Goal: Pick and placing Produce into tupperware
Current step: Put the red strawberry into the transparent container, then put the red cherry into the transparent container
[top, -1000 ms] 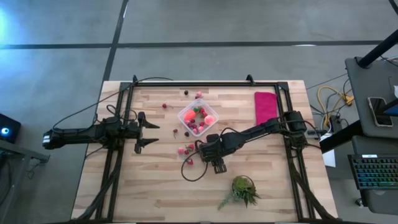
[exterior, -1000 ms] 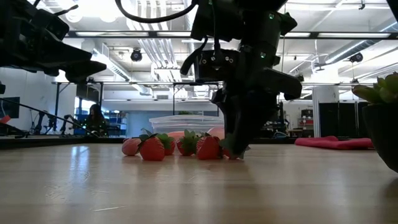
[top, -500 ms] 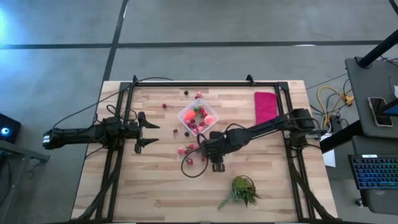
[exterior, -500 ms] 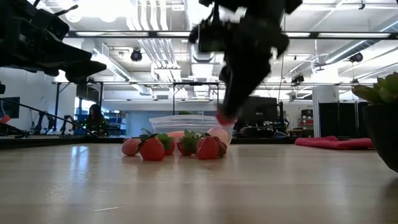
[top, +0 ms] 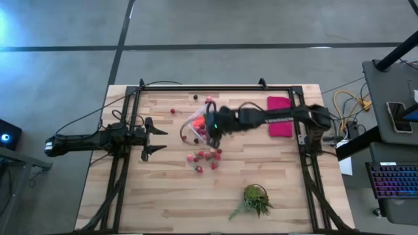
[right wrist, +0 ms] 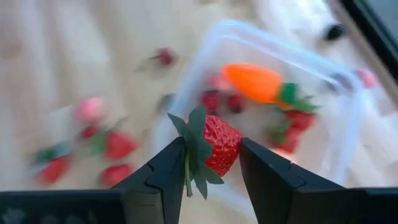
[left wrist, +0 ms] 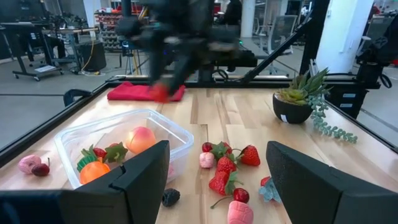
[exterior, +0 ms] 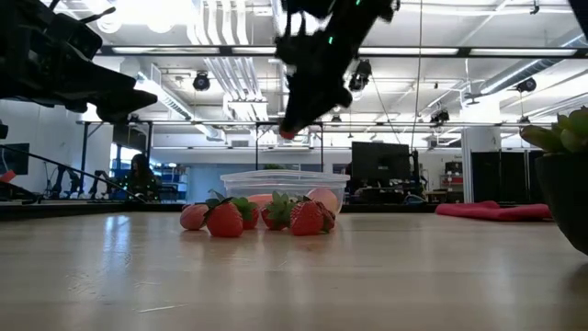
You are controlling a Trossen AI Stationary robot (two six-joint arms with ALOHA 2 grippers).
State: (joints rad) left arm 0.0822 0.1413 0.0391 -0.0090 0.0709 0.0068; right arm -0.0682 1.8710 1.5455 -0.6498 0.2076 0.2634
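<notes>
A red strawberry [right wrist: 219,145] with green leaves is pinched between the fingers of the right hand [top: 210,128], held in the air above the clear tupperware [top: 196,117]. An orange carrot piece [right wrist: 255,81] lies inside it. More berries [top: 204,156] are scattered on the bench [top: 163,196] just beside. The left hand [top: 157,138] is held spread open, empty, well apart.

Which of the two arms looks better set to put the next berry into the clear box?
The right one. Its hand already holds a strawberry above the clear box, so it probably only needs to let go. The left hand waits open and empty off to the side.
</notes>
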